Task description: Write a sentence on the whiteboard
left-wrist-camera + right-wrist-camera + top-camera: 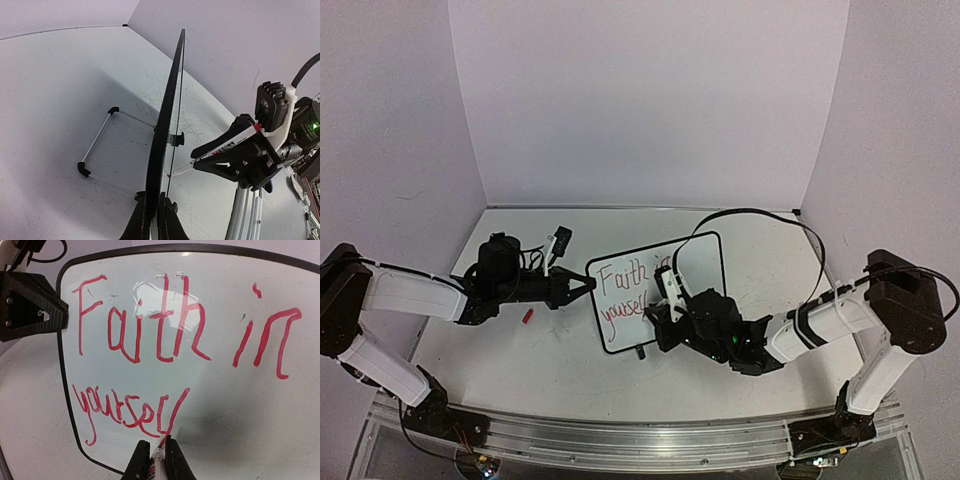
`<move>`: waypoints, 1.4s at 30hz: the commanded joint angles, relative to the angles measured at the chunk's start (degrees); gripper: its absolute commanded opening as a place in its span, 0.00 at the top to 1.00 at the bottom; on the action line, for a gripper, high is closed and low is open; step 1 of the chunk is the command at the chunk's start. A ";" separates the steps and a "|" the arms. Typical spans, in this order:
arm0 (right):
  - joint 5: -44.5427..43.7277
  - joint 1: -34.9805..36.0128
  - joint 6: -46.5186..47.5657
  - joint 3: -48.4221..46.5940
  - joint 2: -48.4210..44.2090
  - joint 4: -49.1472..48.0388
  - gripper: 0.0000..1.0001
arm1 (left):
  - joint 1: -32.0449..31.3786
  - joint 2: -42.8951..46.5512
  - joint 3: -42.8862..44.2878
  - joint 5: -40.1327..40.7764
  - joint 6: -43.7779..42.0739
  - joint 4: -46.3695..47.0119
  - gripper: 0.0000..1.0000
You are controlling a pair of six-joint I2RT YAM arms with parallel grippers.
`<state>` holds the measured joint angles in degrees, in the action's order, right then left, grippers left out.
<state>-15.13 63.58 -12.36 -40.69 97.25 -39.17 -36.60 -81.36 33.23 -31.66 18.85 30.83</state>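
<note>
The whiteboard stands tilted at mid-table, with "Faith in yoursel" in red on its face. My left gripper is shut on the board's left edge; in the left wrist view the black frame runs edge-on up from between the fingers. My right gripper is shut on a red marker. The marker's tip touches the board at the foot of a fresh slanted stroke after "yoursel". The marker also shows from the side, tip against the board.
A small red cap lies on the table left of the board. A black-and-white camera sits on the left arm. The board's wire stand rests on the table behind it. A black cable arcs over the right arm.
</note>
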 commanded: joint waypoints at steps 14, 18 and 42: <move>-0.20 -1.56 2.95 0.11 -5.47 -3.11 1.00 | 0.12 1.74 0.69 0.73 -2.33 -0.42 1.00; -0.10 -1.97 3.94 -0.75 -4.97 -3.19 1.00 | 0.10 2.07 0.61 0.88 -2.16 -0.49 1.00; 2.07 -2.05 4.01 -2.55 -0.83 -5.63 1.00 | 0.12 2.26 0.67 0.98 -2.33 -0.91 1.00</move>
<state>-12.53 61.54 -8.40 -40.92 94.95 -42.81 -36.60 -81.17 33.23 -31.73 18.83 30.42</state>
